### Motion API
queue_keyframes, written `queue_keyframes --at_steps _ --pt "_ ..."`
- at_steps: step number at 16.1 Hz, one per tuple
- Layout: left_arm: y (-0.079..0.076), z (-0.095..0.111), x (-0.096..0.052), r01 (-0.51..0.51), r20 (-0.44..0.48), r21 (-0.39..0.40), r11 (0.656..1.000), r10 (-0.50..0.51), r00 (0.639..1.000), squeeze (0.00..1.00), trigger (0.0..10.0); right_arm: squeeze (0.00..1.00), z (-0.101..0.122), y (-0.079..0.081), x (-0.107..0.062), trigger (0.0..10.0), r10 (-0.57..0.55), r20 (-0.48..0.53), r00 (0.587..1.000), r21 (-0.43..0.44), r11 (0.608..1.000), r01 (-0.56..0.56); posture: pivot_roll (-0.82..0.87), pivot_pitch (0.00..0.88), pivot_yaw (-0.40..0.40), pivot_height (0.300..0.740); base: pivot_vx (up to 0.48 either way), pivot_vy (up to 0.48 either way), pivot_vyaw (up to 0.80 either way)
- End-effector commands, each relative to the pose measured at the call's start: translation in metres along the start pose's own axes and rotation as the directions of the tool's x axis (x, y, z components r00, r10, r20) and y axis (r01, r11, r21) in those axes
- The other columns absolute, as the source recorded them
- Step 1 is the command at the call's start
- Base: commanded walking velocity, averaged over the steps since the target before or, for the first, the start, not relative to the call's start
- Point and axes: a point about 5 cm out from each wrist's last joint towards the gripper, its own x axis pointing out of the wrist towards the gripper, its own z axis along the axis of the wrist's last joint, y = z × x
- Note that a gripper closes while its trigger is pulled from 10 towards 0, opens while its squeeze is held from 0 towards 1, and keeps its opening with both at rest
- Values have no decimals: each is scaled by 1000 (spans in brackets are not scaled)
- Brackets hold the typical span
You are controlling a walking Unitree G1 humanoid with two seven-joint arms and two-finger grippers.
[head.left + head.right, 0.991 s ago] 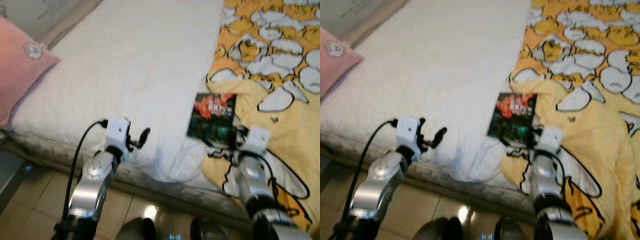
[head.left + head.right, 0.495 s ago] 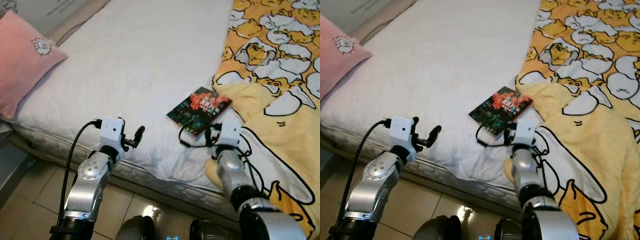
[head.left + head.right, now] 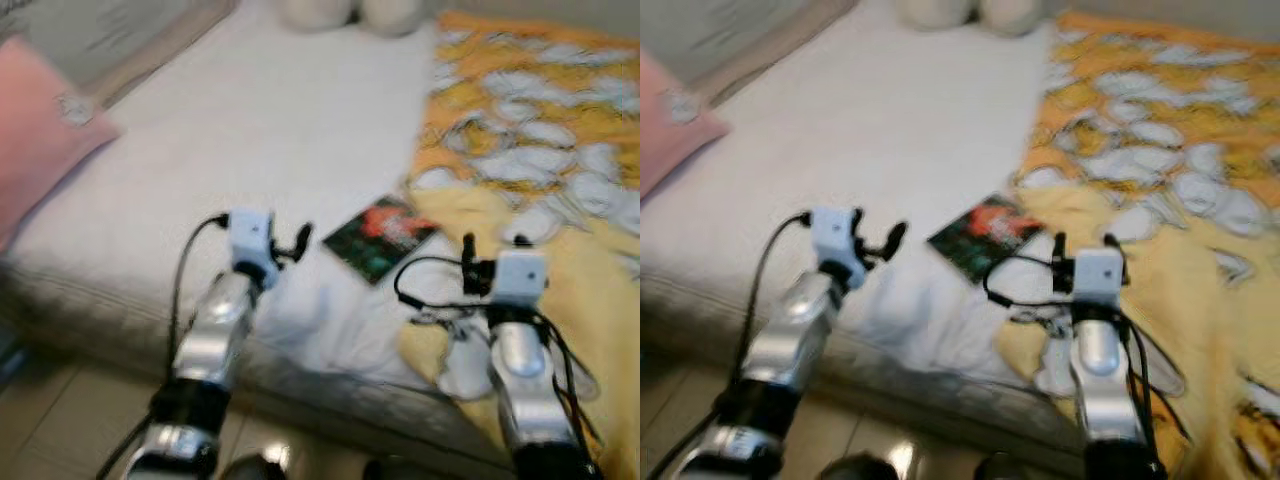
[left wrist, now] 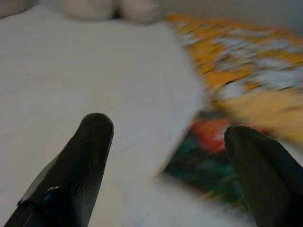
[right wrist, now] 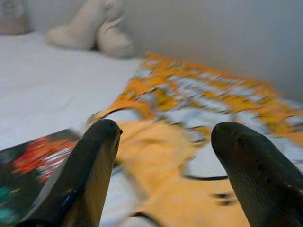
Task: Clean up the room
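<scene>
Now both tools (fingers spread) flank book [image 3: 380, 236].

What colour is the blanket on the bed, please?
The blanket is yellow-orange with white patches, clearest in the right eye view.

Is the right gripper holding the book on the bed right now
No. The right gripper is open and empty above the yellow blanket, while the book lies apart on the white bed.

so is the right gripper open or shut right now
Open. The right gripper has its two black fingers wide apart, yellow blanket showing between them, gripping nothing.
</scene>
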Motion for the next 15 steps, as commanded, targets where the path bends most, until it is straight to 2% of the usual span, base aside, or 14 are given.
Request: queue_keyframes --at_steps 1,3,5,8,10,12,13,15 --pt "-7 1 7 31 12 -2 1000 -31 999 0 10000 0 -6 -1 -4 10000 -3 -34 999 13 1000 3 -131 0 15 740 0 480 -675" --pt "-13 8 20 74 42 7 997 -74 996 0 10000 0 3 4 4 10000 -9 -46 999 44 999 11 -127 0 31 740 0 480 -666" --pt "-16 10 23 95 47 27 995 -96 994 0 10000 0 4 4 9 10000 0 -47 999 50 999 2 -123 0 45 740 0 480 -666" --pt "-11 6 23 77 36 46 996 -79 996 0 10000 0 -2 3 8 10000 11 -85 996 56 998 -6 -124 0 49 740 0 480 -665" --pt "-8 -2 24 34 -12 82 996 -33 999 0 10000 0 -4 5 1 10000 38 -101 994 65 997 -32 -129 0 47 740 0 0 0" --pt "-7 -3 25 27 -19 94 995 -26 999 0 10000 0 -6 7 -1 10000 47 -105 993 63 997 -40 -133 0 44 740 0 0 0" --pt "-6 -3 26 28 -20 93 995 -27 999 0 10000 0 -6 8 -2 10000 49 -107 993 63 997 -42 -134 0 45 740 0 0 0" --pt "-9 -1 28 54 -6 62 997 -54 999 0 10000 0 -11 7 -5 10000 58 -138 989 58 997 -51 -146 0 44 740 392 0 -753"
